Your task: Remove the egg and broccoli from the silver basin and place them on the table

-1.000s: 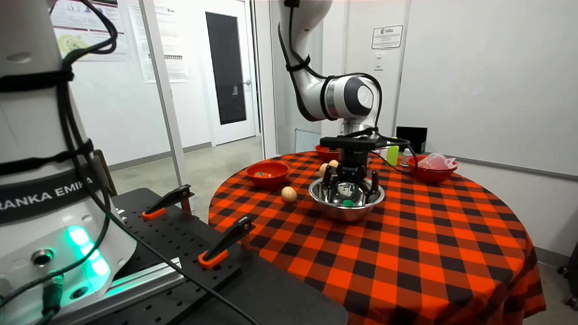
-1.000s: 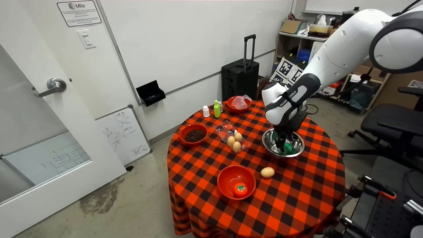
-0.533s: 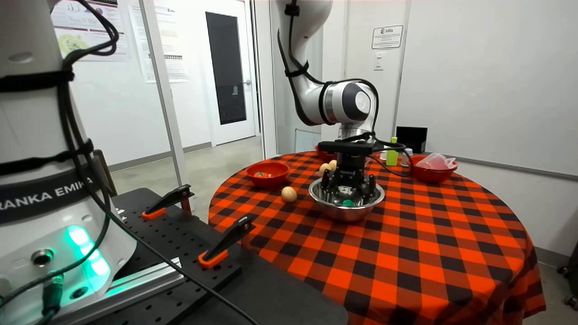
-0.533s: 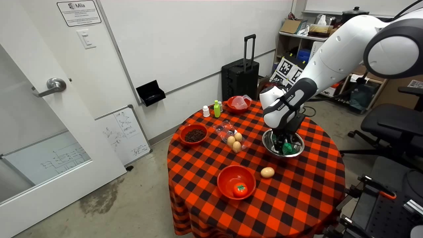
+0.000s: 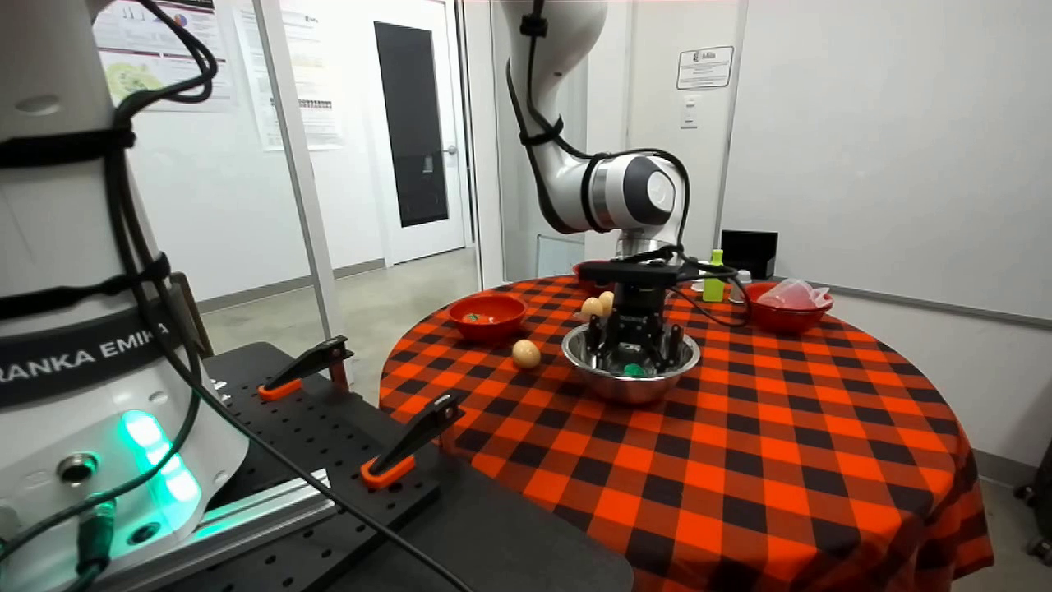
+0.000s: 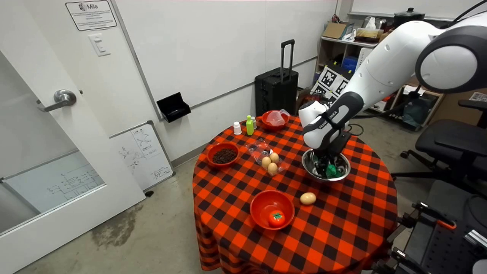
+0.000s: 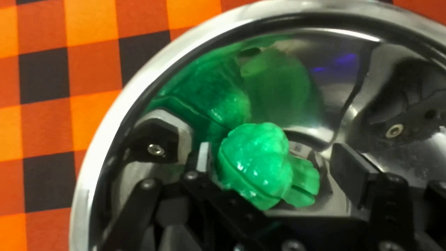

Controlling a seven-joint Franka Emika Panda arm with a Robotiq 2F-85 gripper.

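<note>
In the wrist view, a bright green, lumpy broccoli (image 7: 258,164) lies inside the round, shiny silver metal basin (image 7: 177,52), its stalk to the right. The black gripper (image 7: 275,158) reaches in with its jaws spread wide around the broccoli: the left one just beside the head, the right one apart from the stalk.

In an exterior view, the gripper points down into the basin, where the broccoli shows as a small green patch. A smooth, tan-orange, oval egg (image 5: 526,354), seen in both exterior views, rests left of the basin on the round, cloth-draped, red-and-black checkered table (image 5: 772,427).

In an exterior view, the egg lies near and left of the basin, just right of a round red bowl (image 6: 262,201) holding a red tomato (image 6: 276,219).
</note>
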